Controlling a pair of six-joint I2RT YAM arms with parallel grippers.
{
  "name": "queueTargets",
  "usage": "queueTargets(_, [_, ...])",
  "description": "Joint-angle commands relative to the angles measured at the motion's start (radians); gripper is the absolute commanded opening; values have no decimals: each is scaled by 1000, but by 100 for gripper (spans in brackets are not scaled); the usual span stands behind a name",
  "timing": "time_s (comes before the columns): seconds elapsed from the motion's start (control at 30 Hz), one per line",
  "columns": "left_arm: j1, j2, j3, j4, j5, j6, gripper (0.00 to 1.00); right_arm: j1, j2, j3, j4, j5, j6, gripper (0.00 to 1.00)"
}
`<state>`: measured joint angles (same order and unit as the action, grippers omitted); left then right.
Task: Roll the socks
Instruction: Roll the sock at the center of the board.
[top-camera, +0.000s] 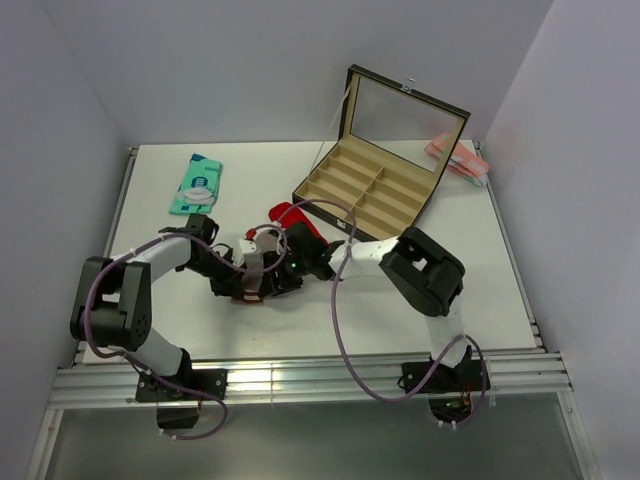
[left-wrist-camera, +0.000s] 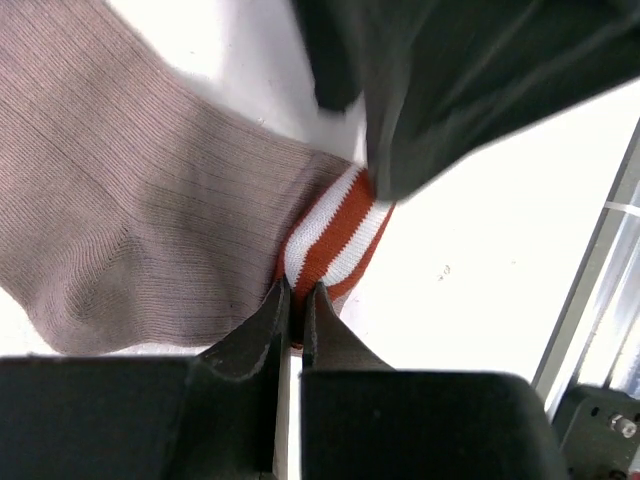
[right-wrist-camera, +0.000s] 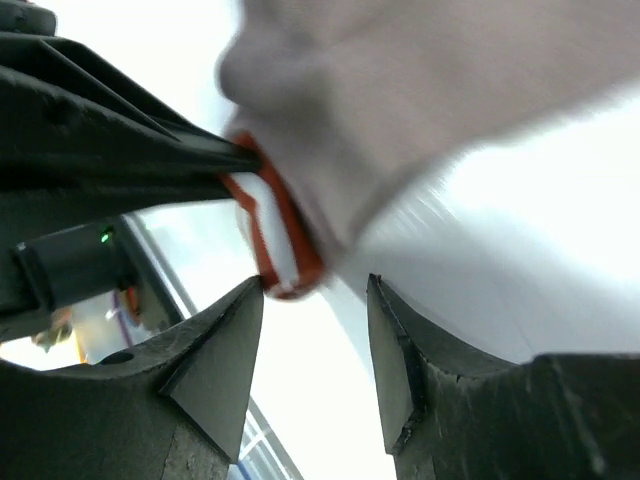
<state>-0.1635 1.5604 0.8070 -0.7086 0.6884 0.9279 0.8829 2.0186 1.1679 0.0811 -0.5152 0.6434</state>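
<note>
A grey-brown sock (top-camera: 290, 218) lies on the white table in front of the box, partly hidden by both arms. In the left wrist view its body looks grey-brown (left-wrist-camera: 150, 200) and its red-and-white striped cuff (left-wrist-camera: 335, 235) points at my left gripper (left-wrist-camera: 297, 292), which is shut on the cuff's edge. My right gripper (right-wrist-camera: 315, 290) is open; the cuff (right-wrist-camera: 270, 235) hangs just above its left finger tip, not between the pads. The left gripper (top-camera: 252, 278) and right gripper (top-camera: 292, 262) meet over the sock. A red sock lies behind it.
An open dark box with beige compartments (top-camera: 385, 170) stands behind the sock. A teal sock (top-camera: 197, 185) lies at the back left. A pale pink bundle (top-camera: 458, 158) lies at the back right. The table's metal rail (left-wrist-camera: 600, 300) is close to the left gripper.
</note>
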Motion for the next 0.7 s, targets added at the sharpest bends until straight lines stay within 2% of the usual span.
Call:
queueTargets(0.0, [1, 61, -9, 5, -82, 9, 0, -4, -92, -97, 121, 179, 39, 54])
queueTargets(0.13, [8, 99, 29, -46, -82, 11, 0, 7, -187, -239, 199, 282, 42, 52])
queueTargets(0.17, [13, 108, 40, -61, -81, 15, 0, 11, -231, -263, 232, 308, 38, 49])
queueTargets(0.33, [35, 207, 121, -205, -81, 60, 0, 82, -337, -367, 275, 480, -92, 45])
queueTargets(0.47, [39, 253, 152, -253, -99, 65, 0, 198, -383, -355, 240, 682, -246, 45])
queueTargets(0.67, [39, 309, 188, -295, -128, 60, 0, 310, -330, -266, 240, 715, -461, 49])
